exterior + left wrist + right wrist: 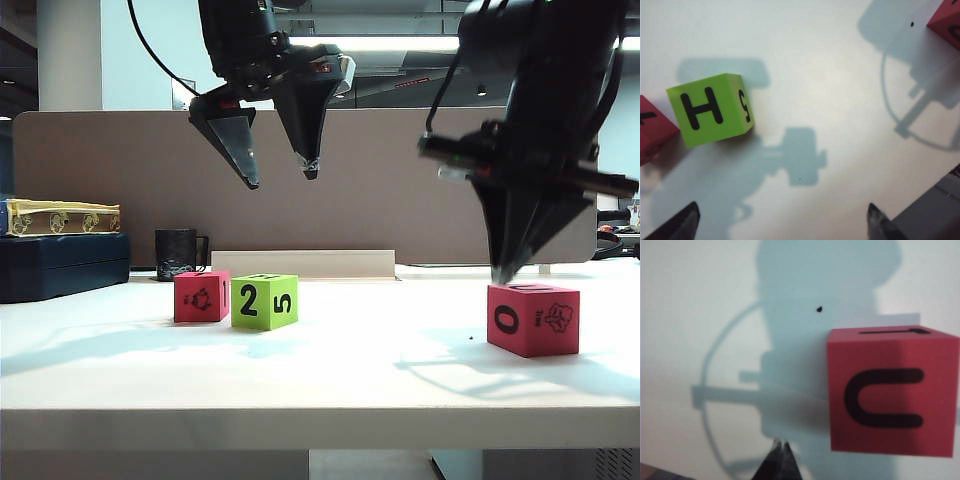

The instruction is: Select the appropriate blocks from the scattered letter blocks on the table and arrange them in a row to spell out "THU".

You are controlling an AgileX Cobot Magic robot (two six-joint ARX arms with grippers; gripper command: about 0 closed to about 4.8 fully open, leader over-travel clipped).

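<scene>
Table: wide white flat tabletop (400, 370), lime green foam cube (265, 301) touching pinkish-red foam cube (201, 296).
Back: brown-grey divider panel (380, 180), black mug (177, 253).
L gripper (280, 170): up high, spread wide.
R gripper (780, 450): pressed together, empty, beside red U cube (892, 392).

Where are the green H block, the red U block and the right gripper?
green H block (702, 108), left wrist view, on its H face.
red U block (887, 397), right wrist view, on its U face.
right gripper (781, 446), right wrist view, at its closed tips.

A brown-grey divider panel (380, 190) stands behind both grippers, closing off the table's back edge. Above it hang bright ceiling strip lights (400, 44) (washed out by glare). Below and left of the left gripper sit a black mug (178, 253), a dark blue case (62, 264), and a yellowish box (62, 216) atop it.
</scene>
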